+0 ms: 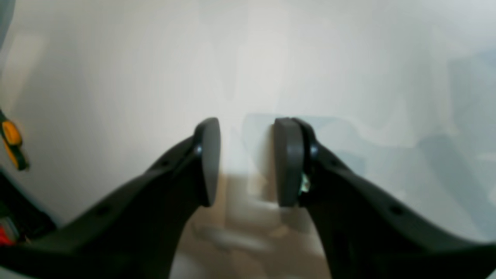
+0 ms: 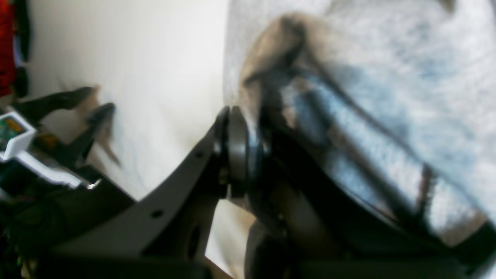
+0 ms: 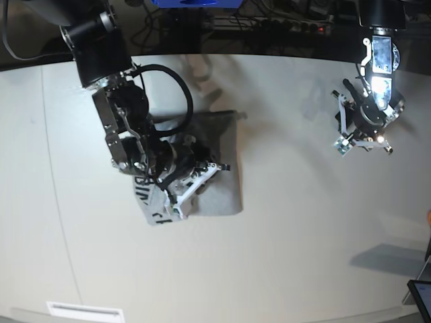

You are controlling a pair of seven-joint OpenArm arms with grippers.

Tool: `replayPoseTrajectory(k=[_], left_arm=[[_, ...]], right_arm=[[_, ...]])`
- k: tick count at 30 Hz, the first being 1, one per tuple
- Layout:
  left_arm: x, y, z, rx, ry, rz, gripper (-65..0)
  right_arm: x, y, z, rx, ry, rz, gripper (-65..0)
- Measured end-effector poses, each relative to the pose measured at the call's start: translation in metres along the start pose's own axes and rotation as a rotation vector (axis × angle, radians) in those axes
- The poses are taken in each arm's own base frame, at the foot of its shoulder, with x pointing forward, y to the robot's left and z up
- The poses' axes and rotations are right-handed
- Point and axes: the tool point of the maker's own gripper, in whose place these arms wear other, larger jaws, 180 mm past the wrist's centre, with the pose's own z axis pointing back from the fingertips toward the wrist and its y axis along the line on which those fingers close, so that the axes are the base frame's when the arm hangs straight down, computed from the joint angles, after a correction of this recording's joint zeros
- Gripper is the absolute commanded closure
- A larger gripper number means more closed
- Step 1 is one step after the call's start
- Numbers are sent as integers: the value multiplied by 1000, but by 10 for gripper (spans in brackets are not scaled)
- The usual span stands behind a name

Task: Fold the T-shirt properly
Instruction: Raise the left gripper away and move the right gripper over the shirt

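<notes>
The grey T-shirt (image 3: 222, 138) lies partly folded on the white table, left of centre, and black lettering (image 3: 145, 198) shows on its near-left flap. My right gripper (image 3: 192, 185) is raised above the table. In the right wrist view its pads (image 2: 236, 147) are pressed together, and T-shirt (image 2: 387, 58) fabric is pinched there and drapes over the right finger. My left gripper (image 3: 363, 131) hangs over bare table far to the right, apart from the shirt. It is open (image 1: 247, 133), with nothing between the pads.
The white table (image 3: 289, 256) runs all around the shirt. Cables and dark equipment line the far edge (image 3: 269, 27). A dark tablet corner (image 3: 421, 296) sits at the near right, and an orange-black object (image 1: 11, 143) shows at the left of the left wrist view.
</notes>
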Motion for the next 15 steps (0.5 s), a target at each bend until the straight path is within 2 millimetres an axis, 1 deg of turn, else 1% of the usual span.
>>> replayPoseTrajectory(k=[4, 9, 12, 15], left_arm=[[2, -2, 0, 1, 2, -11, -233], [10, -8, 5, -3, -18, -26, -233], [10, -9, 5, -6, -19, -30, -233], [10, -10, 5, -9, -20, -29, -233]], right_arm=[[5, 7, -4, -71, -15, 27, -20], [-1, 9, -9, -133, -6, 88, -20], [0, 13, -11, -167, -18, 165, -20], [0, 12, -12, -222, -36, 248, -20]])
